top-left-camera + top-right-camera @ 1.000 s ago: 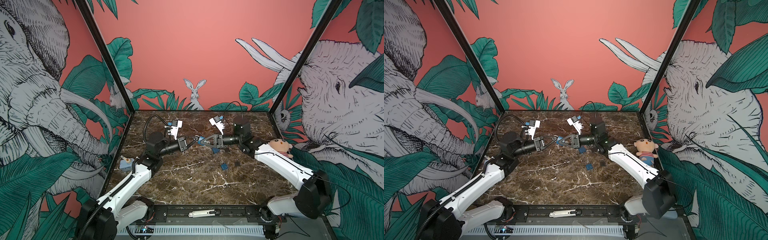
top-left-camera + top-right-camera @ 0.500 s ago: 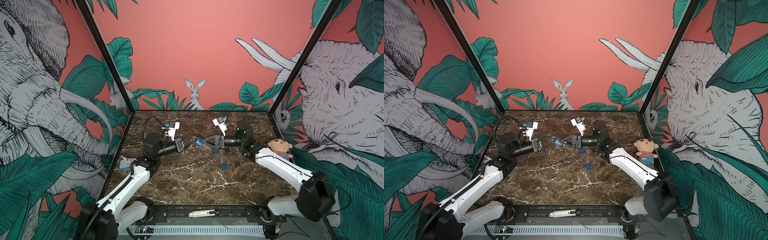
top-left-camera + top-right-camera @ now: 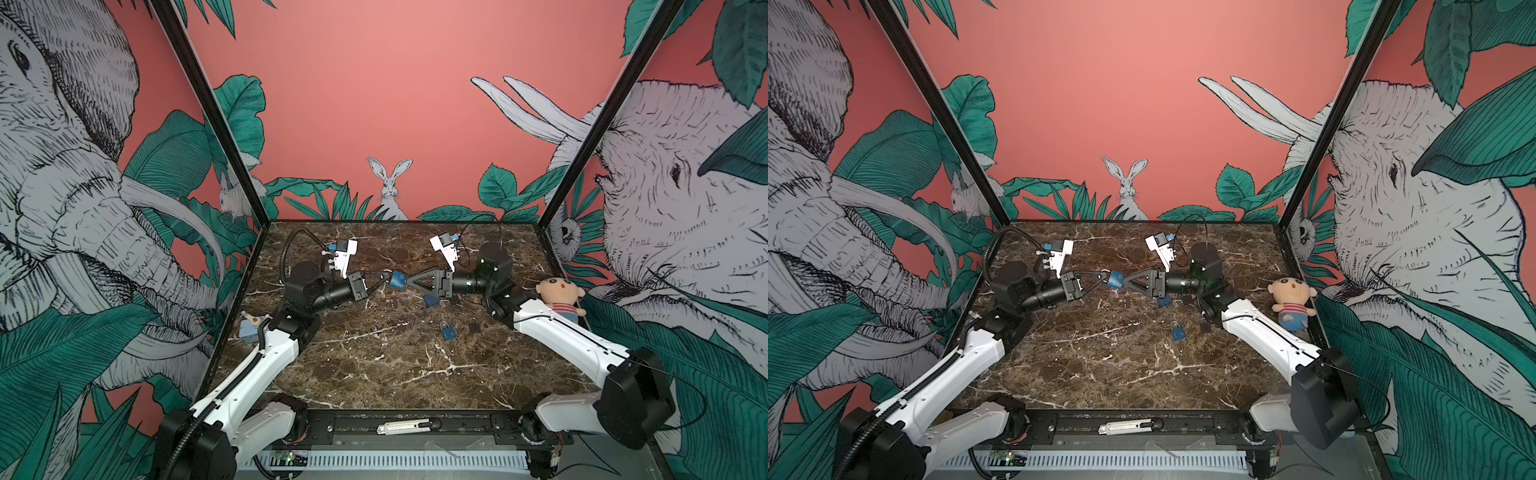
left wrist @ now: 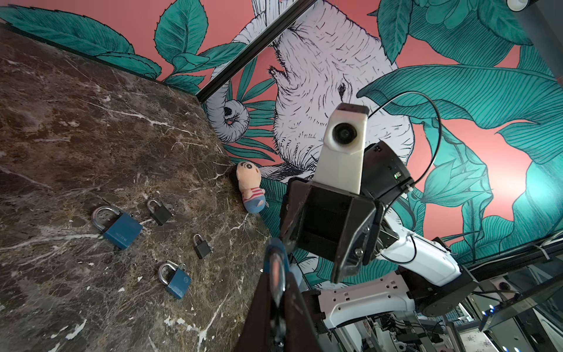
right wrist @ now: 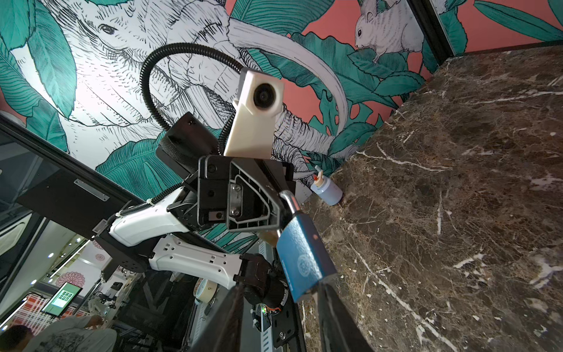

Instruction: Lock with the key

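A blue padlock (image 3: 397,279) (image 3: 1115,279) hangs in the air over the back middle of the marble table (image 3: 374,374). My left gripper (image 3: 385,276) (image 4: 278,274) is shut on its silver shackle (image 5: 291,201). The padlock's body (image 5: 304,259) points toward my right gripper (image 3: 409,281) (image 5: 281,288). That gripper is open, with one finger (image 5: 335,311) against the body's lower corner and the other well apart. The key does not show in any view. The padlock's keyhole end is hidden.
Several more padlocks lie on the table right of the middle: blue ones (image 3: 447,332) (image 4: 120,227) and small black ones (image 3: 473,325) (image 4: 202,247). A plush doll (image 3: 559,297) sits at the right edge and a pale blue bottle (image 3: 250,328) at the left. A box cutter (image 3: 405,427) rests on the front rail.
My right gripper's jaws have come apart at the padlock's end. My left gripper and the padlock have shifted slightly left. The left grip on the shackle is unchanged.
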Robot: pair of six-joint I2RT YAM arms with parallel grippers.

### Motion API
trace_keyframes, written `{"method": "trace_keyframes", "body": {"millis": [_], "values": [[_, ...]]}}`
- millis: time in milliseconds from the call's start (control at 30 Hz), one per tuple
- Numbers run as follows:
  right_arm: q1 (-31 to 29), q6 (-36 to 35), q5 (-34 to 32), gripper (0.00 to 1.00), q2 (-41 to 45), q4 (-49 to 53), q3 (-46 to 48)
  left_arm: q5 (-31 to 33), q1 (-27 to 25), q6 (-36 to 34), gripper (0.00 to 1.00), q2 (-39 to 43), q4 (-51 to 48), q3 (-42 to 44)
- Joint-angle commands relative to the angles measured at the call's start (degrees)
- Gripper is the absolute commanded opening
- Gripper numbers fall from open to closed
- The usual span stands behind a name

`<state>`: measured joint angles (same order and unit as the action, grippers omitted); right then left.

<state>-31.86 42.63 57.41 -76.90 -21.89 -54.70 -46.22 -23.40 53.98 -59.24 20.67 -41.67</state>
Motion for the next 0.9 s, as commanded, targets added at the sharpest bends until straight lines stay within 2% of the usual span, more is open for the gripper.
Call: {"method": "trace_keyframes", "body": {"millis": [0,300,567,667,867], "values": [[-0.14,-2.74,-1.49,0.41,-0.10,0.86,-1.05,-1.43,0.37,0.12,0.00,1.08,2.08,-3.02],[-0.10,-3.36,-1.84,0.42,-0.65,1.23,-2.70,-1.19,0.45,-0.61,0.00,1.44,0.76,-3.50],[-0.08,-8.26,-5.62,0.44,1.39,6.79,-4.87,-0.89,0.57,-1.29,0.00,2.16,-0.45,-3.39],[-0.05,-8.49,-5.20,0.44,0.49,8.29,-5.64,-0.70,0.58,-1.25,0.00,2.27,-0.27,-3.67],[-0.05,-5.65,-2.27,0.44,-1.25,4.49,-4.71,-0.53,0.50,-1.04,0.00,1.78,0.41,-4.71]]}}
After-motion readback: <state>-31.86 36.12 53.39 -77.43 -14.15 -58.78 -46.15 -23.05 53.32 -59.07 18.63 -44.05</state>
